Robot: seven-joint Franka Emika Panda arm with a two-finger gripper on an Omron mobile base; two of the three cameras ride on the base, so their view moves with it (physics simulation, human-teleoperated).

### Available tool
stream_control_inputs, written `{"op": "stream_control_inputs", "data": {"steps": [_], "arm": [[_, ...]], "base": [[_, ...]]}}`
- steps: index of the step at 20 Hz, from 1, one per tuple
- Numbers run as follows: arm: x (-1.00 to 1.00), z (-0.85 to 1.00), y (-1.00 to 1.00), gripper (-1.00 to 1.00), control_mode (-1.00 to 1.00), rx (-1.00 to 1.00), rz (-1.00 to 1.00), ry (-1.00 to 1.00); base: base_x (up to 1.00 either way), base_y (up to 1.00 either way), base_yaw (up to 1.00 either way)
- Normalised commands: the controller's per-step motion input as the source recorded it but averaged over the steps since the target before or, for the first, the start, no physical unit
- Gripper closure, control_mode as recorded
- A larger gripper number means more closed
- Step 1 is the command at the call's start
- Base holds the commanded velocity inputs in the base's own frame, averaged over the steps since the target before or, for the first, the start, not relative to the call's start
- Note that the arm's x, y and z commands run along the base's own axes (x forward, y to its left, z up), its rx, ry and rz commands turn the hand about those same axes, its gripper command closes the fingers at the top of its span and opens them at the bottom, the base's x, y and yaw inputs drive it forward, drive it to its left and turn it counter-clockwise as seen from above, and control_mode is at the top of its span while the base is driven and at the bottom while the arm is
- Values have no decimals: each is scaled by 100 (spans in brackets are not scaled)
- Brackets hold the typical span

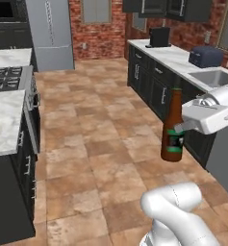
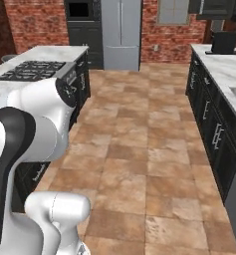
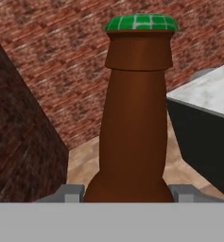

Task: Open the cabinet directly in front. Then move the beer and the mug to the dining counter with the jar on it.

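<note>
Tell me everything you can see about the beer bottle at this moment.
The beer bottle looks like brown glass, with a long neck, a green cap and a dark label bearing a white mark low on its body. It stands upright in the air above the tiled floor, resting on nothing. The gripper holds it from the side at the body; in the hand view its grey fingertips sit on both sides of the bottle's shoulder.

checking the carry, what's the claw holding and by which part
The claw holds the beer upright in the air over the floor, gripped at the shoulder where the neck widens into the body.
</note>
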Motion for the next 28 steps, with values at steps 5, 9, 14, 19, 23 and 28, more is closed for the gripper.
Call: {"op": "stream_control_inputs", "data": {"steps": [5,9,14,19,23,28], "arm": [[0,0,0,100,100,0,0,0],[0,0,0,100,100,0,0,0],[0,0,0,100,100,0,0,0],[0,0,0,100,100,0,0,0],[0,0,0,100,100,0,0,0],[0,0,0,100,100,0,0,0]], "base": [[24,100,0],[36,100,0],[45,100,-2],[33,100,-2],[52,88,0],[63,8,-5]]}}
